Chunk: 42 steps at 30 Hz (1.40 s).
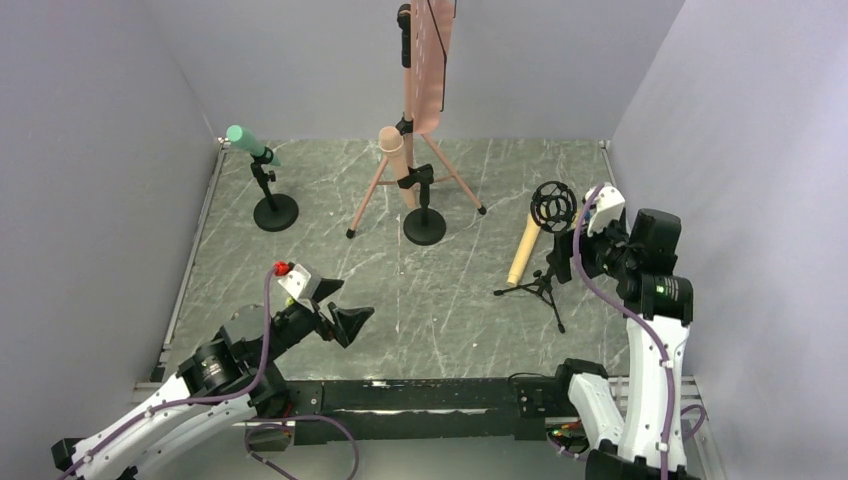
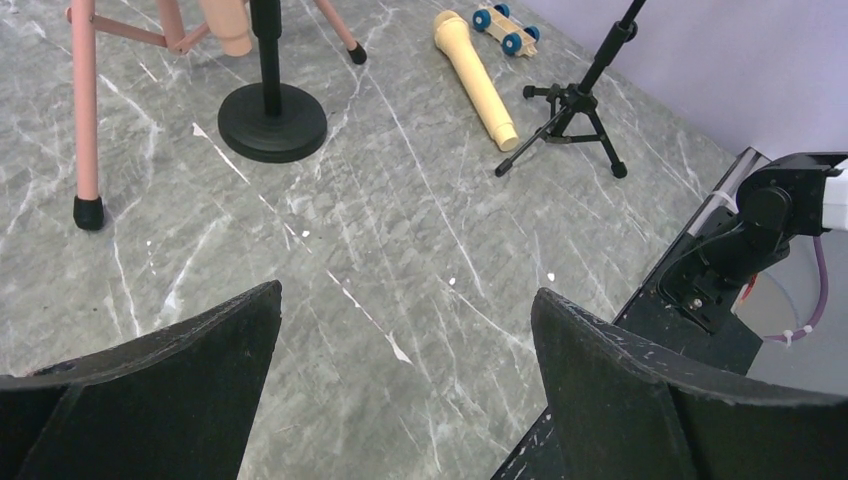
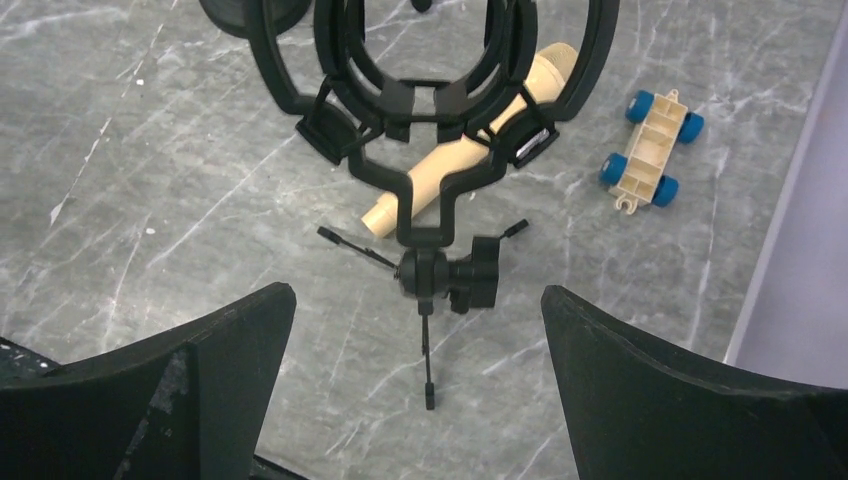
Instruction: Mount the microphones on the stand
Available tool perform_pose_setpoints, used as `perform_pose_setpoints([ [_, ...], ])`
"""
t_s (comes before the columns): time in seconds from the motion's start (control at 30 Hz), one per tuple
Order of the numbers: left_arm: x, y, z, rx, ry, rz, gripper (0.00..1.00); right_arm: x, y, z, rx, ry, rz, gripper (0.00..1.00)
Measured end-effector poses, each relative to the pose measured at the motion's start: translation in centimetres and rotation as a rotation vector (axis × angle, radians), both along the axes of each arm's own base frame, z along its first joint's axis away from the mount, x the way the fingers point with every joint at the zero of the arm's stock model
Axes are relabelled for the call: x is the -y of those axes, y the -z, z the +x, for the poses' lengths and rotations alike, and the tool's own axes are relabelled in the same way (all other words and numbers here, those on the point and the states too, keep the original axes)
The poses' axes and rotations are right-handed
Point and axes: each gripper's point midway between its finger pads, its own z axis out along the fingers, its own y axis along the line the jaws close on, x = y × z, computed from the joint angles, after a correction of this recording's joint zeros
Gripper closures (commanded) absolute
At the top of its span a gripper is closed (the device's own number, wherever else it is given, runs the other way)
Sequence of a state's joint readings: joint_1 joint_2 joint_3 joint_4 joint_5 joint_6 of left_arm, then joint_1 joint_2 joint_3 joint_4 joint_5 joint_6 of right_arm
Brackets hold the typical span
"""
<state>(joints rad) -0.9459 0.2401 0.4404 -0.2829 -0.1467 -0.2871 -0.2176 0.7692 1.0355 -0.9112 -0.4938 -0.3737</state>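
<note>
Tan-yellow microphone (image 1: 524,252) is lying flat on the table (image 1: 420,300), off any stand, just beside the black tripod stand (image 1: 545,283) on its far side. Teal-green microphone (image 1: 245,142) is sitting tilted in a short round-base stand (image 1: 275,212) at far left. Pale pink microphone (image 1: 393,150) is standing roughly upright in the centre round-base stand (image 1: 425,225), in front of the pink tripod (image 1: 372,195).

Only the top view is showing those two whole. The left wrist view is catching just the pink one's lower end and the round base. The right wrist view is looking through the tripod stand's empty shock mount (image 3: 430,100), with the tan-yellow microphone lying behind it. It is also showing a blue-wheeled toy cart (image 3: 650,150) near the wall, which the top view isn't showing.

Left gripper (image 2: 408,295) is hovering well above bare table at near left, jaws spread wide, holding nothing. Right gripper (image 3: 415,295) is hovering on the right side of the tripod stand, jaws equally wide, nothing between them.
</note>
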Motion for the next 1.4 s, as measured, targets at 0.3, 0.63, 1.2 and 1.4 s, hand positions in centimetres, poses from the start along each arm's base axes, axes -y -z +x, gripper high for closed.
perform_pose_setpoints([
  [0.3,-0.1,0.9,-0.2,-0.026,-0.002,-0.003,0.01,-0.1,-0.1,2.5,0.026,-0.024,0.026,0.06],
  [0.63,0.0,1.3,-0.1,-0.039,-0.002,0.01,0.01,-0.2,0.2,4.4,0.041,-0.055,0.034,0.38],
  [1.2,0.2,1.7,-0.1,-0.055,-0.003,0.021,0.01,-1.6,-0.1,4.5,0.073,-0.164,0.005,0.8],
  [1.4,0.2,1.7,0.0,-0.055,-0.003,0.021,0.01,-2.9,-0.3,3.7,0.06,-0.223,0.006,0.85],
])
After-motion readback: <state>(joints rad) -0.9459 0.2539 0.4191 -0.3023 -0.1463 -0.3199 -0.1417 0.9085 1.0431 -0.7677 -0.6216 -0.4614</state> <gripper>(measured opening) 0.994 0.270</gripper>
